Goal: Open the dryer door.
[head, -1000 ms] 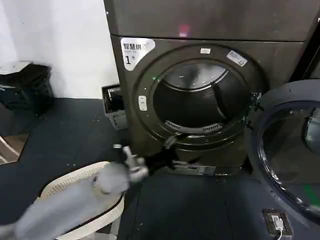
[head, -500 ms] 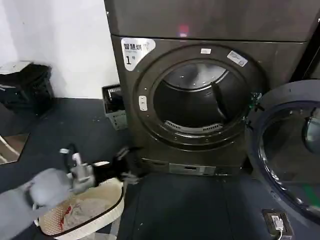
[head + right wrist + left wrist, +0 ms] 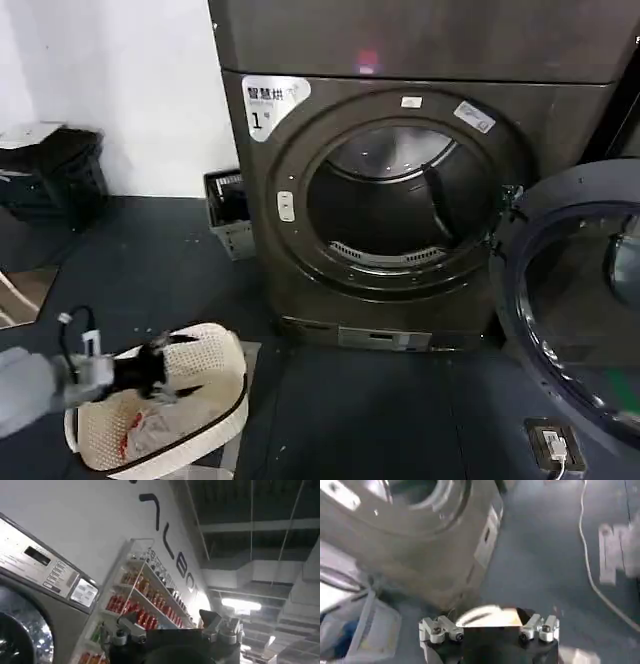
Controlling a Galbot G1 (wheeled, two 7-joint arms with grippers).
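Dryer door [image 3: 575, 320] already swung wide to the right of the dryer [image 3: 400, 200], my left pincer [image 3: 160, 368] released and empty over the laundry basket [image 3: 215, 345]; risk: arm clipping the basket rim while low here.

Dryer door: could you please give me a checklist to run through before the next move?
1. Door swung wide open, to the right of the dryer: ok.
2. Drum opening unobstructed: ok.
3. Left hand clear of the door, low over the basket: ok.
4. Right hand open: ok.
5. Right hand clear of the door: cannot tell.
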